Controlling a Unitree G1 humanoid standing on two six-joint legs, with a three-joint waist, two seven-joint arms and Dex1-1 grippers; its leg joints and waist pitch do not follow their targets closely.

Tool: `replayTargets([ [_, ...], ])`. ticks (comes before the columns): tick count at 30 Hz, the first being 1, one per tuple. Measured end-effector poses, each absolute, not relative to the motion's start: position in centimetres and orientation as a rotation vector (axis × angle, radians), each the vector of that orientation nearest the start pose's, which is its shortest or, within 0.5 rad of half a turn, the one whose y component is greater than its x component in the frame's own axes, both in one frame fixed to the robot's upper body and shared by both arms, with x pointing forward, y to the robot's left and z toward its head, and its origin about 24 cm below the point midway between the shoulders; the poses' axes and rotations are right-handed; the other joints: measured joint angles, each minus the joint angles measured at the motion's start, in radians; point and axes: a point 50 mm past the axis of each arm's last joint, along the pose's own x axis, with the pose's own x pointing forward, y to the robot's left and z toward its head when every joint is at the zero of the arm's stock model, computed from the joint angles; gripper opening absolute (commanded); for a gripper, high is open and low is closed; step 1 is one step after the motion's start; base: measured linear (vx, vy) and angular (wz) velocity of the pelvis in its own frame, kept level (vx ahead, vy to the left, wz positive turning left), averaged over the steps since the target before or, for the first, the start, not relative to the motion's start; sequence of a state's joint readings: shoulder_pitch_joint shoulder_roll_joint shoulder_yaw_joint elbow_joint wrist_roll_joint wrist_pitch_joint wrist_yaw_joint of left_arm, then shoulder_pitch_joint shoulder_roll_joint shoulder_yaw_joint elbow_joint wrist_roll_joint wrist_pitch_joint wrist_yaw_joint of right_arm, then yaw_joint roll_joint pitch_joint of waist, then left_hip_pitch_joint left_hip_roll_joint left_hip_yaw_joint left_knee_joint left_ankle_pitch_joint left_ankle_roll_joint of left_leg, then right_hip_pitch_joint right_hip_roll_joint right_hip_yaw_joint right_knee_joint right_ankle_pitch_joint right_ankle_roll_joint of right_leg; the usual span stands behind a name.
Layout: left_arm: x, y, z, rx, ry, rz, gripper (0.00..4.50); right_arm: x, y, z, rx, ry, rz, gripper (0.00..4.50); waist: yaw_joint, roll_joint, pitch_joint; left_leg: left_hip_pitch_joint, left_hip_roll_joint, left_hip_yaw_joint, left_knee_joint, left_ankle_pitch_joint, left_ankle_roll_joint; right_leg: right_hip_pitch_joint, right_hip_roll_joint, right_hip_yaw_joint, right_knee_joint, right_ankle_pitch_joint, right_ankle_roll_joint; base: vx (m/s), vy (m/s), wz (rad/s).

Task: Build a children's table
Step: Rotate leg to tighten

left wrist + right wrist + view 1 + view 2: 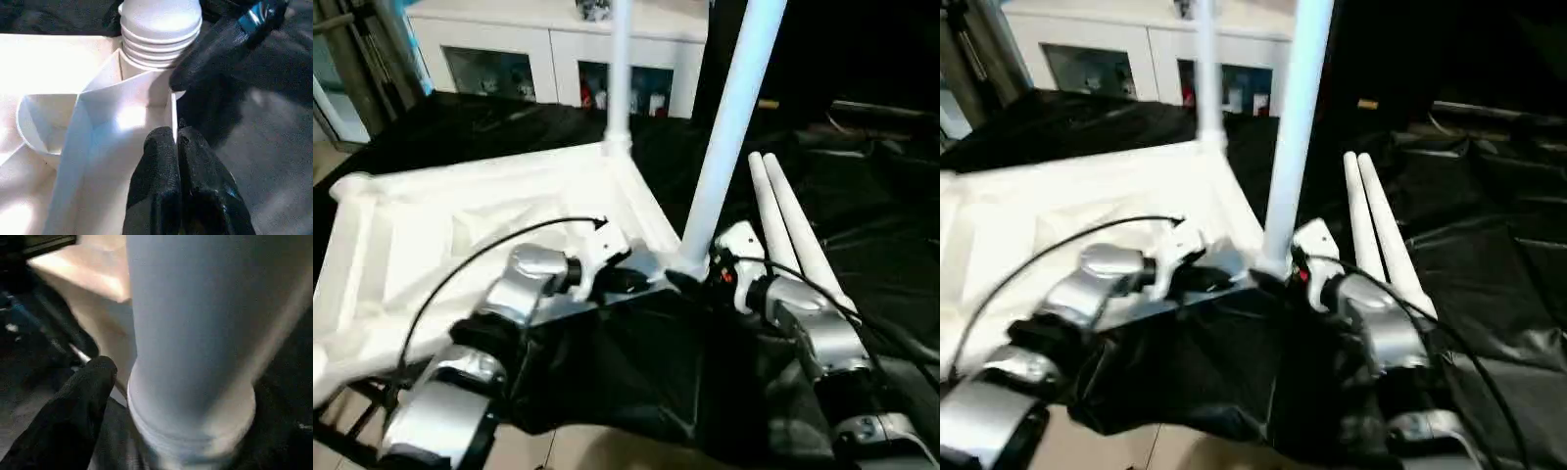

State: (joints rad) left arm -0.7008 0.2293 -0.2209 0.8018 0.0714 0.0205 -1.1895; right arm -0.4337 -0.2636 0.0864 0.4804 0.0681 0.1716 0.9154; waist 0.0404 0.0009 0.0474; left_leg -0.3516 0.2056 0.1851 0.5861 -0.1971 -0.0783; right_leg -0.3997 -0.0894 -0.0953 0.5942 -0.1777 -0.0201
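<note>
here, the left end effector (177, 147), pinched together, steadies the stiff, light tabletop (460, 235) corner; the right end effector (697, 279), apart, flanks the smooth upright leg (729, 127) base.

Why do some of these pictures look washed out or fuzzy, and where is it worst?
Left eye view: the white tabletop glares so its ribs fade. Right eye view: the same glare, and the cabinet behind looks soft. Left wrist view: a bright spot on the tabletop's wall, with the black fingers sharp. Right wrist view: the leg is so close that it blurs.
</note>
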Motion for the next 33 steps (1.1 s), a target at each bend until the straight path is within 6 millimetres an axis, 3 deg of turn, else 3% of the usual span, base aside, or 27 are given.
replayTargets([
  [13,32.6,11.7,5.1,0.364,0.422,-1.422,0.0,30.2,-14.2,3.9,-0.126,0.356,1.086,3.08,0.003,0.0,0.0,0.001,0.0,0.001,0.001,-0.001,-0.002,0.001,0.0,0.0,0.001,0.0,0.0,0.0,0.0,0.0],
  [19,33.1,11.3,4.8,0.347,0.413,-1.319,0.0,30.9,-13.4,3.2,-0.081,0.325,0.918,2.73,-0.004,0.0,0.0,0.003,0.0,0.001,0.001,-0.001,-0.002,0.004,0.0,0.001,0.002,0.001,-0.001,0.0,0.0,0.0],
  [23,33.9,9.5,4.6,0.314,0.405,-1.199,0.0,32.2,-12.8,2.8,-0.026,0.311,0.667,2.72,-0.01,0.0,0.0,0.003,-0.001,0.001,0.002,-0.001,-0.002,0.003,-0.001,0.001,0.0,0.0,0.001,0.0,0.0,0.0],
  [29,34.3,7.9,4.4,0.297,0.397,-1.113,0.0,33.3,-12.0,2.6,0.008,0.304,0.465,2.72,-0.01,0.0,0.0,0.003,-0.001,0.0,0.001,-0.001,-0.002,0.002,-0.001,0.0,0.0,-0.001,0.002,0.0,0.0,0.0],
  [30,34.3,7.9,4.4,0.297,0.397,-1.112,0.0,33.3,-11.9,2.6,0.008,0.302,0.462,3.27,-0.01,0.0,0.0,0.003,-0.001,0.0,0.001,-0.001,-0.002,0.002,-0.001,0.0,0.0,0.0,0.002,0.0,0.0,0.0],
  [33,34.3,7.9,4.4,0.298,0.398,-1.118,0.0,33.3,-11.7,2.6,0.011,0.289,0.477,3.47,-0.011,0.0,0.0,0.002,-0.001,0.0,0.001,-0.001,-0.002,0.002,-0.001,0.0,0.0,0.0,0.002,0.0,0.0,0.0],
])
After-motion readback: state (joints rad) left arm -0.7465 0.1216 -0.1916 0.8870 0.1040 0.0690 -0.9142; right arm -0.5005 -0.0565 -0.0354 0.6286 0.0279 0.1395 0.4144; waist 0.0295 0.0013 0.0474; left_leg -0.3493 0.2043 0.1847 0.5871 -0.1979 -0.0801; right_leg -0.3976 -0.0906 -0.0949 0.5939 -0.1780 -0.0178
